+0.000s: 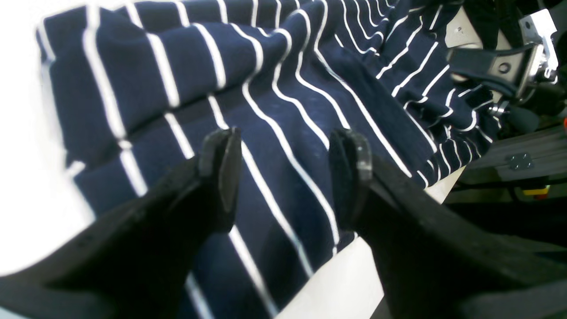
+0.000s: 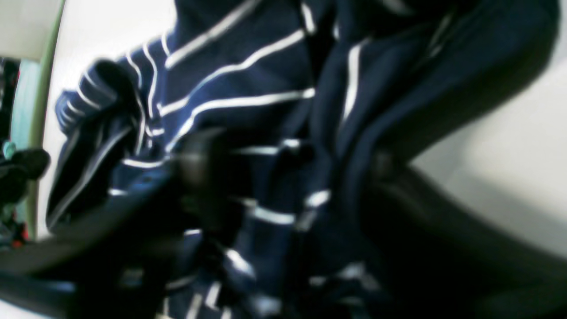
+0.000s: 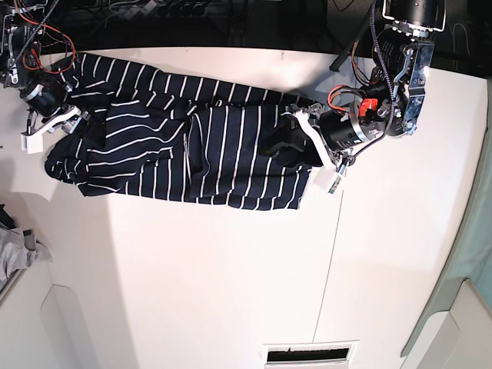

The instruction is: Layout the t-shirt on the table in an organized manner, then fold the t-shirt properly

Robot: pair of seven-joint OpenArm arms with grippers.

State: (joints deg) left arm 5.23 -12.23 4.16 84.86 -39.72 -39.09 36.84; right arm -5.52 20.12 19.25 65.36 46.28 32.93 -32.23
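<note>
One striped t-shirt (image 3: pixel 177 150) is counted, spread over one white table (image 3: pixel 231 277). Two robot arms are seen, each with one gripper: the left gripper (image 1: pixel 283 177) and the right gripper (image 3: pixel 73 123). One grey cloth (image 3: pixel 14 257) is spotted at the edge.

The t-shirt (image 3: pixel 177 150) is soft matt knit cloth, rumpled in folds, on the table (image 3: pixel 231 284) of smooth, faintly glossy white board, and the left gripper (image 1: pixel 283 177) looks matt black plastic.
</note>
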